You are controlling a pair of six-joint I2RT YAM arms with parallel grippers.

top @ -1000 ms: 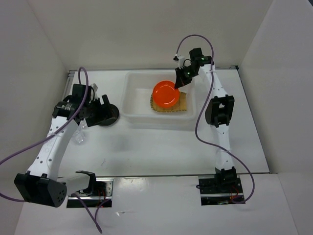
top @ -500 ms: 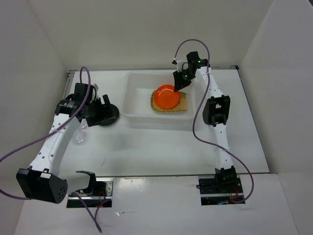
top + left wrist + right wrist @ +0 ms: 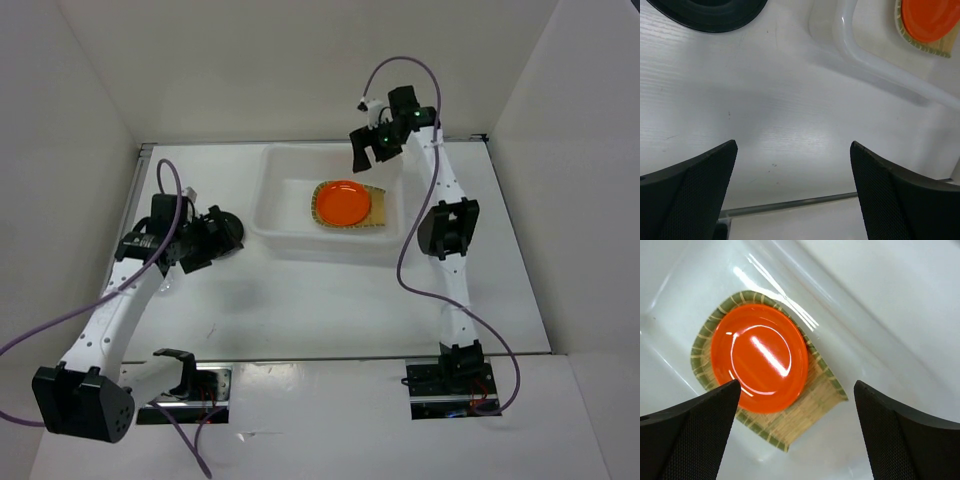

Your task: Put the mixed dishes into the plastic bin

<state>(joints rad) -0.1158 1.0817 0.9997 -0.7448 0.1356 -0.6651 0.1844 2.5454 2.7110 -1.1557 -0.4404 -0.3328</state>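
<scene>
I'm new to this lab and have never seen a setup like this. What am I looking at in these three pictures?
Two white robot arms are bolted at the near edge of a white table. The wide picture comes from a camera above and behind them. The other two come from a camera on each wrist, and the dark wedges at the bottom of these are that arm's own fingers. At the back of the table stands a translucent plastic bin. Inside it lies a bamboo tray with an orange plate on top. A black plate lies on the table left of the bin. The right tool hovers open above the bin, and the left tool is open near the black plate. Neither holds anything.
</scene>
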